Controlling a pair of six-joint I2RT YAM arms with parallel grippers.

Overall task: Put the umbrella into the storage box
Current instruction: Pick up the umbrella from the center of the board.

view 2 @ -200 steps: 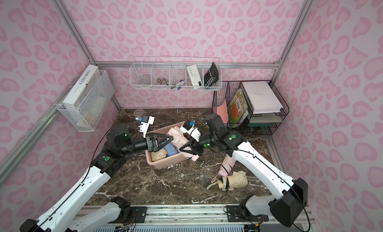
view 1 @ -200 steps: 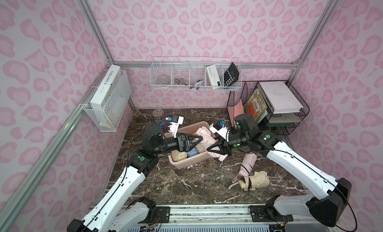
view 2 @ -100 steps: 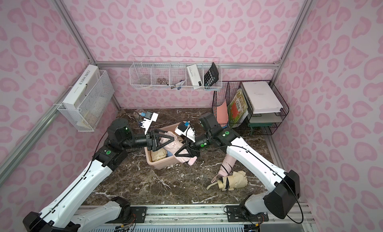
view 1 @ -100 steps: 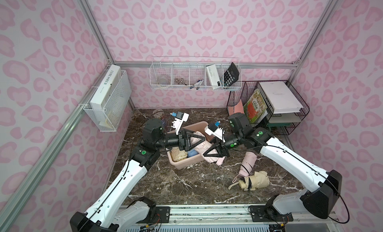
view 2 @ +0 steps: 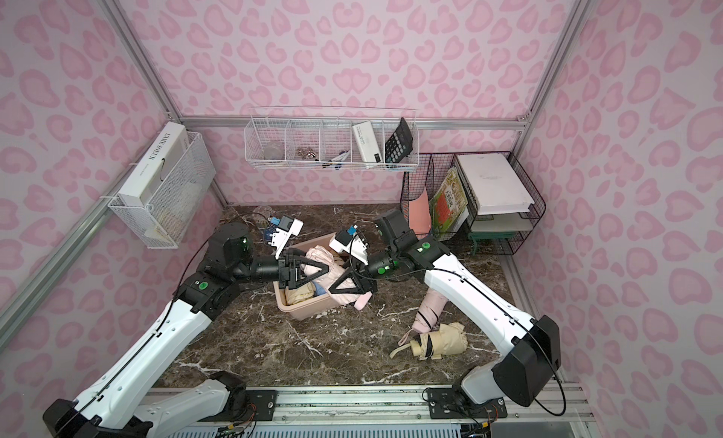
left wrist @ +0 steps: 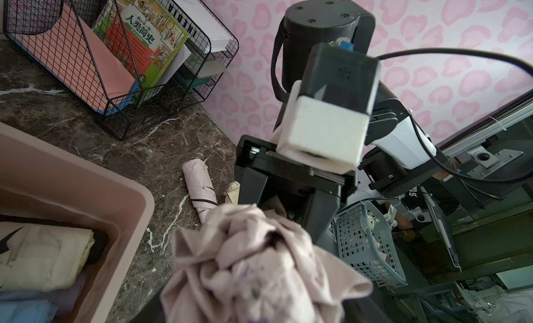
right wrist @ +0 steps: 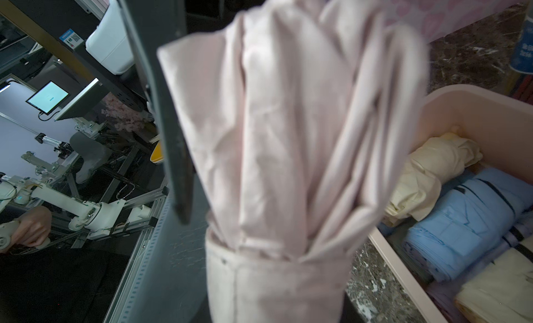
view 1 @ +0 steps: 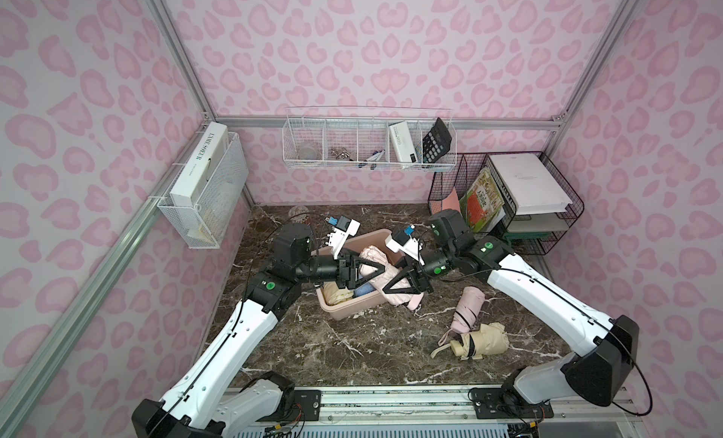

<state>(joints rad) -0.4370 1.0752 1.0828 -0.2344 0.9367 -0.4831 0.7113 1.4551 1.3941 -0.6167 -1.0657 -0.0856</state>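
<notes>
In a top view, my right tool (view 1: 395, 287) was clamped on the pink umbrella (view 1: 371, 257). Its long axis ran upper left to lower right across the right rim of the storage box (view 1: 344, 312). My left tool (view 1: 367, 273) straddled the upper-left end, over the box; whether it was clamped I could not tell. The lower-right end overhung the table.
</notes>
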